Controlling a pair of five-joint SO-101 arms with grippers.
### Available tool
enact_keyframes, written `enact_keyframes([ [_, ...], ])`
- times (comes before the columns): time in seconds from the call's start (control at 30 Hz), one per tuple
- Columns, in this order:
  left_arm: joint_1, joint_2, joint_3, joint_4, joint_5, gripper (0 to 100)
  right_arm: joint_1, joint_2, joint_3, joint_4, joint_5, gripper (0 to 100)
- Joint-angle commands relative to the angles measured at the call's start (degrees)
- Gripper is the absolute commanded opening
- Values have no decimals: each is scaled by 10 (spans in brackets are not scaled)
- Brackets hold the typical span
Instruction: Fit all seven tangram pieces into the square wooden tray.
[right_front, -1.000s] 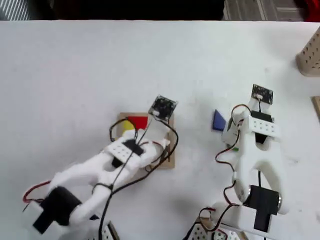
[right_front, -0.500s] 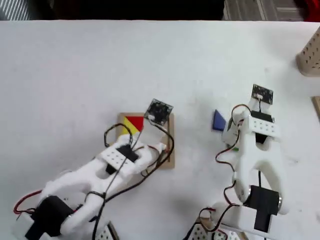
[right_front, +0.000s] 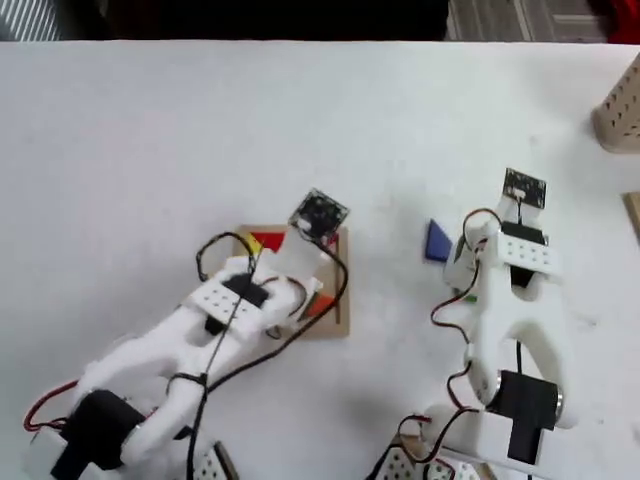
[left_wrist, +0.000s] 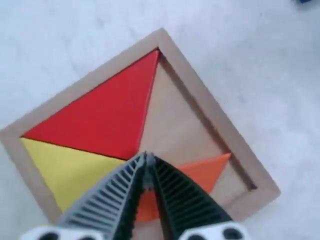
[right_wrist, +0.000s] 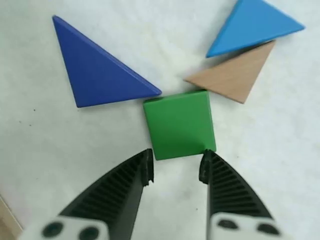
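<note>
while left pincer (left_wrist: 146, 160) sits closed over square wooden tray (left_wrist: 204, 100), right pincer (right_wrist: 176, 170) gapes wide.

From above, the left arm (right_front: 190, 340) hides most of the wooden tray (right_front: 343, 315). The left end effector (left_wrist: 146, 162) covers part of 1 orange triangle (left_wrist: 210, 170). The picture's edge crops 1 light-blue triangle (right_wrist: 255, 25).

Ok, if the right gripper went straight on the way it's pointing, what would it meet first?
Most likely the green square, lying just ahead of the right gripper and centred between its open jaws. How far below it lies is unclear.
</note>
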Motion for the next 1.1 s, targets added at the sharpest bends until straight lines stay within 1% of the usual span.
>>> enact_keyframes([
  [0.0,-6,-19,-22,15,-6,23,-14,-2,-19,-3,5,155],
  [0.17,18,-20,-36,12,-65,22,-12,-2,-19,-3,5,155],
  [0.33,44,-9,-55,11,-69,22,-9,-2,-19,-3,5,155],
  [0.43,38,49,-90,11,-69,22,-9,-2,-19,-3,5,155],
  [0.53,19,131,-130,12,-70,21,-9,-2,-19,-3,5,155],
  [0.6,17,155,-148,21,-69,20,-9,-3,-19,-3,5,155],
  [0.7,18,139,-142,35,-71,20,-9,-3,-19,-3,5,155],
  [0.8,15,116,-110,35,-74,20,-9,-3,-19,-3,5,155],
  [1.07,-34,4,-4,35,-75,21,-9,-3,-19,-3,5,155],
])
